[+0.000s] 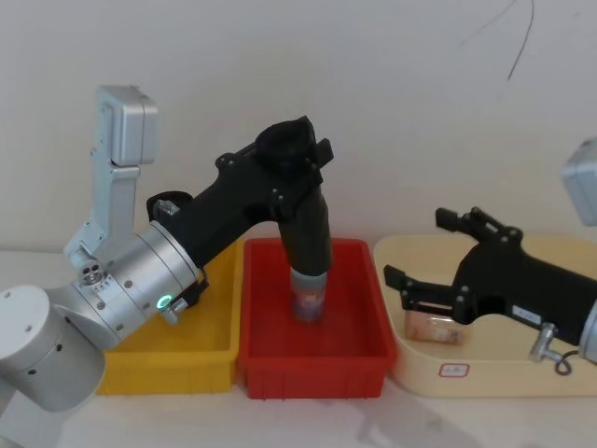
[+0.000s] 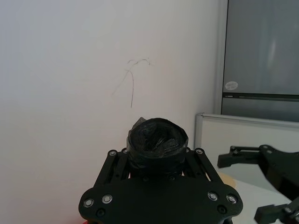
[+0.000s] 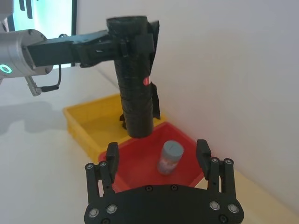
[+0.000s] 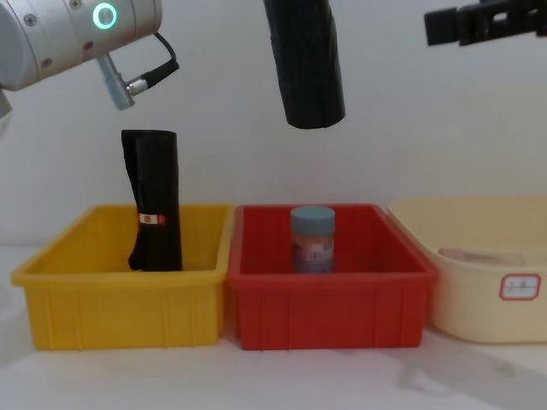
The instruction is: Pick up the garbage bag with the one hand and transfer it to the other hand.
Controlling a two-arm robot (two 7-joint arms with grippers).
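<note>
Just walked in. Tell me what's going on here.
The left gripper is clamped on the top of the garbage bag, a black roll, holding it in the air above the red bin. The right gripper hovers open over the cream tub, apart from the roll, so the handover is not yet done. A second black roll stands in the yellow bin, and a capped bottle stands in the red one.

– Bins' colours?
– One yellow bin (image 4: 120, 295), one red bin (image 4: 329, 299), one cream tub (image 4: 479, 295).
– The rolls?
– The garbage bag (image 4: 308, 68) is glossy black; the other roll (image 4: 155, 192) is black with a red-and-white label. The bottle cap (image 4: 313, 217) is grey-blue.
</note>
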